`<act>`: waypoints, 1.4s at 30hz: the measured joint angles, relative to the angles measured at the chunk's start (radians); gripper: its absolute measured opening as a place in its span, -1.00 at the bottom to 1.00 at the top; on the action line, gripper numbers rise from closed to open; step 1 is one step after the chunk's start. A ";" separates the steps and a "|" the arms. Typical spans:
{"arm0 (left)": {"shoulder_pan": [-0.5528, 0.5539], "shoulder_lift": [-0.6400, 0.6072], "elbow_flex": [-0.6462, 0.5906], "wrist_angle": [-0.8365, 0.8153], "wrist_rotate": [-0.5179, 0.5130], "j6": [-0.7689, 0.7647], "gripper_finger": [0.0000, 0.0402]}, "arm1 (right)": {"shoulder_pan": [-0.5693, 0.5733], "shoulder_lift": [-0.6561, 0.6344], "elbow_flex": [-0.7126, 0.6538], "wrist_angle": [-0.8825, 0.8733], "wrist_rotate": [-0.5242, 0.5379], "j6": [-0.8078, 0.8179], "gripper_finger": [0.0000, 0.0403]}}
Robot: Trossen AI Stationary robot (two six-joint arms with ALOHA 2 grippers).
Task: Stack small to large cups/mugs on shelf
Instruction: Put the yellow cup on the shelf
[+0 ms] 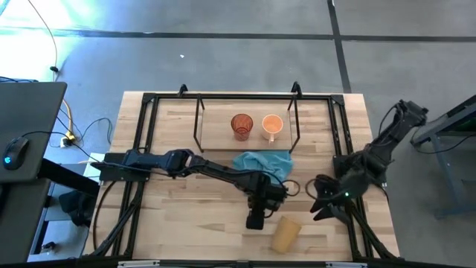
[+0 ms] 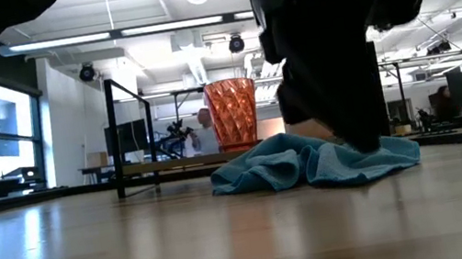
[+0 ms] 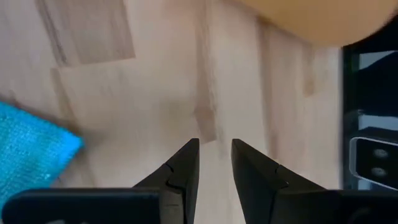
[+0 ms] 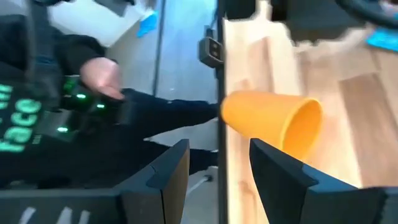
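The amber cup (image 1: 285,234) lies on its side on the table (image 1: 186,231) near the front edge, at about 5 o'clock from the teal cloth (image 1: 262,163), its mouth away from the front edge in the high view. The red cup (image 1: 242,126) and the orange mug (image 1: 272,125) stand upright side by side on the shelf (image 1: 216,128), mug at 3 o'clock of the red cup. The left gripper (image 1: 255,221) hangs just beside the lying cup at its 10 o'clock, its fingers a narrow gap apart and holding nothing. The right gripper (image 1: 320,211) waits at the cup's 2 o'clock, fingers part open and empty, the cup's open mouth showing past them. The cup looks like thin plastic: light, smooth, a little springy, and apt to roll on its tapered side. A pinch over the rim wall, one finger inside the mouth, seems the surest hold; a squeeze across the body may make it slide away.
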 joint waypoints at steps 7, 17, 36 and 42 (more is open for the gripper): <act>0.003 -0.026 0.000 0.000 -0.001 -0.014 -0.59 | 0.102 0.055 0.000 -0.080 0.176 0.067 -0.20; 0.003 -0.065 0.000 0.016 -0.003 -0.019 -0.59 | 0.117 0.266 0.000 -0.020 0.162 0.063 -0.20; 0.003 -0.071 0.000 0.041 0.000 -0.018 -0.59 | 0.051 0.464 0.000 0.124 0.166 0.025 -0.20; 0.003 -0.070 0.000 -0.007 -0.001 -0.004 -0.59 | 0.036 0.513 0.000 0.184 0.144 0.011 -0.20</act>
